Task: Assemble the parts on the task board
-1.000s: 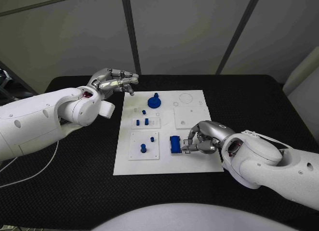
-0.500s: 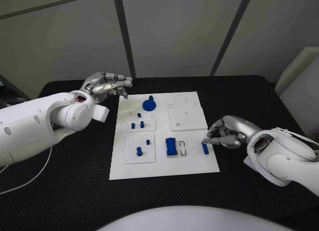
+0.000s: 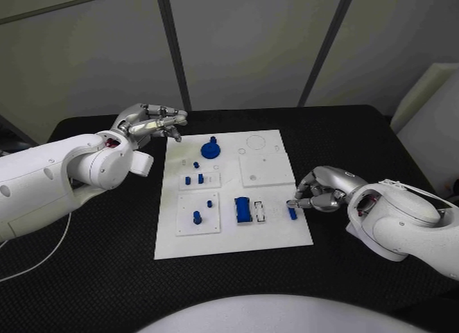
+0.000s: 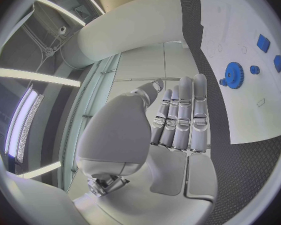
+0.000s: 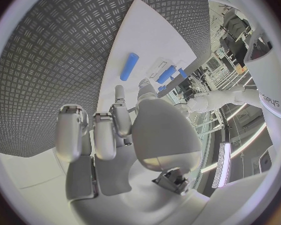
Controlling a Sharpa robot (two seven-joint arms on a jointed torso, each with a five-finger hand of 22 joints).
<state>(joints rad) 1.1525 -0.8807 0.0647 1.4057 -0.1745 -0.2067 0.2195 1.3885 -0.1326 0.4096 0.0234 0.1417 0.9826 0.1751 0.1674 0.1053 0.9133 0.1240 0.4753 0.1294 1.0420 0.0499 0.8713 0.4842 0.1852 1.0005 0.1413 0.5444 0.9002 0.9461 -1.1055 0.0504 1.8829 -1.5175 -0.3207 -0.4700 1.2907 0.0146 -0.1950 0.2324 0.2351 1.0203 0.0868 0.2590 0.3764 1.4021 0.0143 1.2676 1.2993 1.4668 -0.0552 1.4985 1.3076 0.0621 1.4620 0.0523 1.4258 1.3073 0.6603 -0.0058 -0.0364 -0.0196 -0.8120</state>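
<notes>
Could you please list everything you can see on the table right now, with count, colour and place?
task board: one, white, middle of the table.
table: one, black, under the board.
gear: one, blue, far part of the board.
block: one, blue, near part of the board.
rod: one, blue, lying at the board's right edge by the right hand.
small pegs: several, blue, on the left plates of the board.
left hand: silver, raised off the board's far left corner, holding nothing.
right hand: silver, fingers curled, at the board's right edge.
</notes>
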